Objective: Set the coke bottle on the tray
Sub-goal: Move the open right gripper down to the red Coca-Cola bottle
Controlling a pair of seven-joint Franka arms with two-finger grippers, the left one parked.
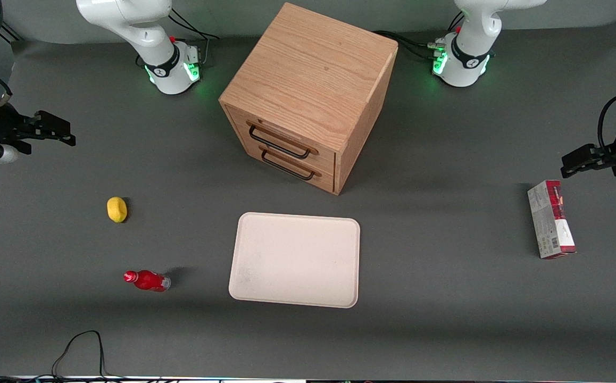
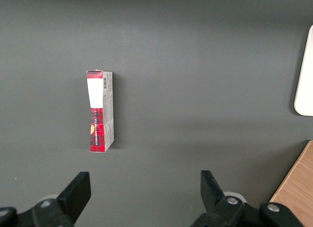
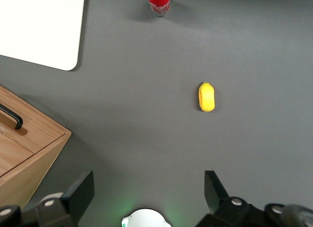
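The coke bottle [image 1: 147,280] [image 3: 159,2], small and red with a red cap, lies on its side on the grey table, nearer the front camera than the yellow lemon-like object [image 1: 117,209]. The cream tray [image 1: 295,259] [image 3: 39,29] lies flat in front of the wooden cabinet, with nothing on it. My gripper [image 1: 55,129] [image 3: 149,188] hangs open at the working arm's end of the table, farther from the front camera than the lemon and the bottle, with nothing between its fingers.
A wooden drawer cabinet [image 1: 308,96] [image 3: 24,153] with two black handles stands mid-table. The yellow lemon-like object [image 3: 206,97] lies between my gripper and the bottle. A red-and-grey carton [image 1: 551,219] [image 2: 100,111] lies toward the parked arm's end.
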